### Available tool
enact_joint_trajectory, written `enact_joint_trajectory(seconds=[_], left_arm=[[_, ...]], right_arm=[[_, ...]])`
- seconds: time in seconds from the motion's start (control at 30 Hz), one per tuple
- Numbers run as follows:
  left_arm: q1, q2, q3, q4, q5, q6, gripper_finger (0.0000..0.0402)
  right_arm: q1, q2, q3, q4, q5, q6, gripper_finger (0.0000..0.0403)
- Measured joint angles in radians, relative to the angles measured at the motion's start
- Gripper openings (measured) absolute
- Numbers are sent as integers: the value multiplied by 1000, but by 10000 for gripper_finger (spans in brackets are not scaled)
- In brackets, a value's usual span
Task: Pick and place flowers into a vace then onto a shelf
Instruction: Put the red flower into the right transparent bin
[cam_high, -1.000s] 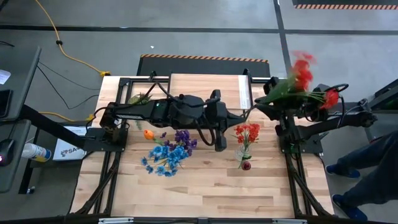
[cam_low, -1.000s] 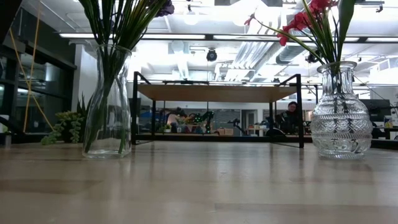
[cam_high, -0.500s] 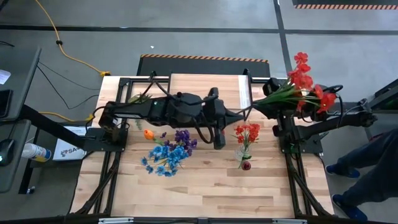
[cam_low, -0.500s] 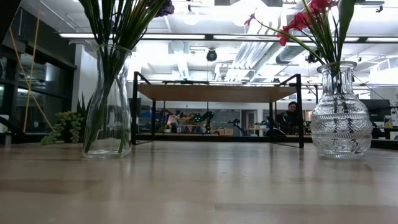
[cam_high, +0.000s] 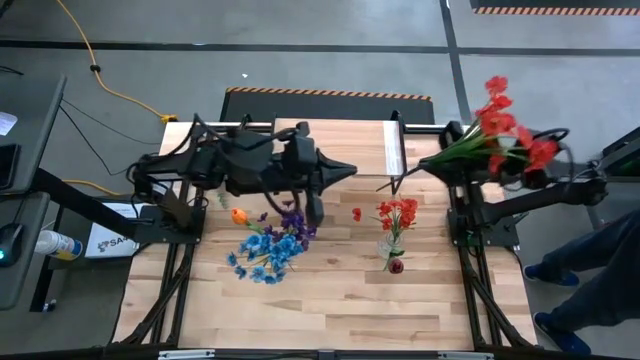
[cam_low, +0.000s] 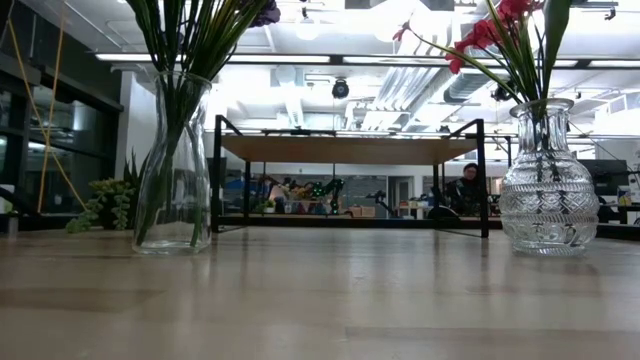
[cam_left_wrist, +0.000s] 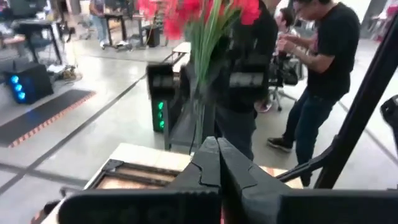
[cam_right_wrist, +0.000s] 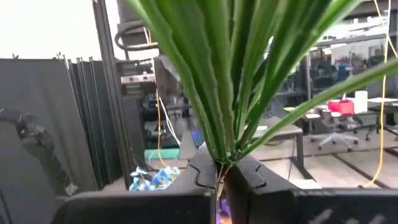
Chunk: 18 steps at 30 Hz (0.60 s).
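Observation:
My right gripper (cam_high: 437, 160) is shut on a spray of red flowers (cam_high: 505, 125) over the table's far right corner. In the right wrist view its green leaves (cam_right_wrist: 230, 74) fan out above the fingers. My left gripper (cam_high: 352, 168) is shut and holds nothing, over the shelf (cam_high: 335, 140), a light-wood board on black legs (cam_low: 350, 150). A clear vase (cam_low: 172, 160) with blue, purple and orange flowers (cam_high: 270, 245) stands on the table. A cut-glass vase (cam_low: 547, 180) holds red flowers (cam_high: 397, 215). My right gripper pinches the spray between its two fingers where the leaves gather onto the stem (cam_right_wrist: 221, 163). The fingers come nearly level from the table's right. The spray is lifted clear and tilted: the blooms lie back over the arm, and the stem end (cam_high: 388, 184) sticks out toward the left.
A small spiky green plant (cam_low: 110, 200) stands at the far left by the shelf. A red bloom (cam_high: 356, 213) on a stem juts out from the red-flower vase, above the table. A person in black (cam_left_wrist: 317, 68) stands beyond the table. The near half of the tabletop (cam_high: 320, 310) is bare wood.
My left gripper has drawn back from near the red-flower vase toward the table's left and far edge, rising a little. That uncovers a red bloom on a stem. The red spray in my right gripper has swung slightly toward the right edge.

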Motion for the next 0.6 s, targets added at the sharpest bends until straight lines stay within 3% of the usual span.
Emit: enact_joint_trajectory(seconds=[0.3, 0.6], left_arm=[[-31, -27, -2, -142, -90, -96, 106], [-33, -30, -1, -201, -86, -149, 92]], right_arm=[[69, 65, 303, -386, -61, 44, 0], [153, 181, 550, -789, -53, 106, 0]])
